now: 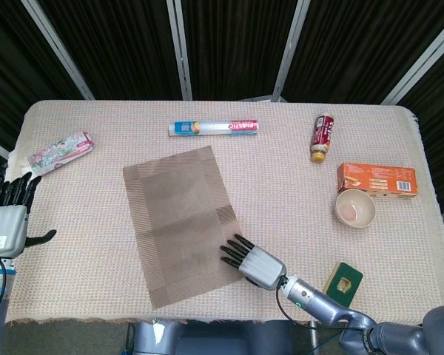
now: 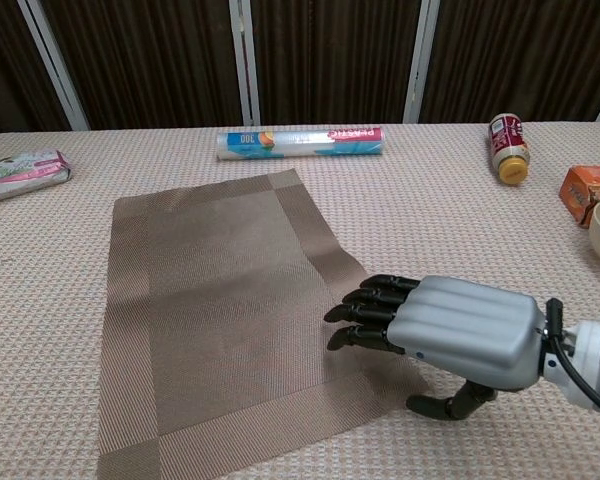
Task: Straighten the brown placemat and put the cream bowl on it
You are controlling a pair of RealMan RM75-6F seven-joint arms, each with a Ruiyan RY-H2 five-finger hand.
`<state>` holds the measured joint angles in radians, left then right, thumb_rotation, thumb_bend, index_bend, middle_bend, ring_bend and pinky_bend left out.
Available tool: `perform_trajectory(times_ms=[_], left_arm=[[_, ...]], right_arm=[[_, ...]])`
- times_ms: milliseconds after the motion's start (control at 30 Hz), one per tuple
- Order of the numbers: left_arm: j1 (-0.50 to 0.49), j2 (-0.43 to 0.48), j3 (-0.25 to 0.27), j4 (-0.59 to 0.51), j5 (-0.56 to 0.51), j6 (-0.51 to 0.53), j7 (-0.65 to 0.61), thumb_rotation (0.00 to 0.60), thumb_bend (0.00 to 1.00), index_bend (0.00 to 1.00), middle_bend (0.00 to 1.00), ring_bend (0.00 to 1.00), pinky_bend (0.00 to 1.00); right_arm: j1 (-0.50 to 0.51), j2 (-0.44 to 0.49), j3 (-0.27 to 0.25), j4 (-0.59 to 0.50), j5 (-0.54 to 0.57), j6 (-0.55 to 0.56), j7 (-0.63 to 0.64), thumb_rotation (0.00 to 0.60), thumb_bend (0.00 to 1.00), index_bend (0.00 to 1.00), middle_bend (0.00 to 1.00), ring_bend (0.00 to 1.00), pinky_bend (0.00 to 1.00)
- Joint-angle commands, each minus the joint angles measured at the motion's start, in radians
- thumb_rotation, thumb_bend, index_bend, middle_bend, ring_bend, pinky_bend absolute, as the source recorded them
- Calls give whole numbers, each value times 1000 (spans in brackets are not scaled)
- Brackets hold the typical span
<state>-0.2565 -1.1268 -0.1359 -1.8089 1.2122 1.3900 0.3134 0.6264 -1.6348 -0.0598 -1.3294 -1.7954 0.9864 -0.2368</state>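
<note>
- Your right hand (image 1: 253, 260) lies palm-down on the brown placemat (image 1: 181, 222), at its near right corner; fingers extended and close together, pressing flat, holding nothing.
- Your left hand (image 1: 9, 216) hovers well left of the placemat, off the table's edge; fingers extended, empty.
- Step in hand, as judged: straightening. The placemat sits skewed to the table (image 1: 281, 170) edges.
- Next move calls for dragging that corner to turn the placemat square, keeping pressure down so it doesn't slip.
- Cream bowl (image 1: 355, 208) stands well right of the placemat, touching an orange box (image 1: 376, 180); it looks empty, with a pinkish tint inside.
</note>
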Motion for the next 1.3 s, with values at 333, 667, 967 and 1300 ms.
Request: perform_trajectory(times_ms=[333, 667, 967, 1300], left_arm=[[-1, -1, 1, 3, -2, -7, 2, 600, 64, 0, 0, 0, 0], [-2, -1, 1, 2, -4, -12, 2, 600, 63, 0, 0, 0, 0], [-2, 0, 2, -1, -2, -14, 2, 600, 62, 0, 0, 0, 0], [-2, 2, 1, 0, -3, -18, -3, 600, 63, 0, 0, 0, 0]], right_arm=[[4, -19, -19, 70, 7, 8, 22, 600, 325, 175, 51, 0, 0], [-1, -18, -35, 110, 13, 34, 67, 600, 345, 283, 86, 0, 0], [0, -45, -35, 138, 11, 73, 133, 600, 408, 484, 140, 0, 0], [-2, -58, -48, 153, -11, 124, 187, 600, 460, 569, 185, 0, 0]])
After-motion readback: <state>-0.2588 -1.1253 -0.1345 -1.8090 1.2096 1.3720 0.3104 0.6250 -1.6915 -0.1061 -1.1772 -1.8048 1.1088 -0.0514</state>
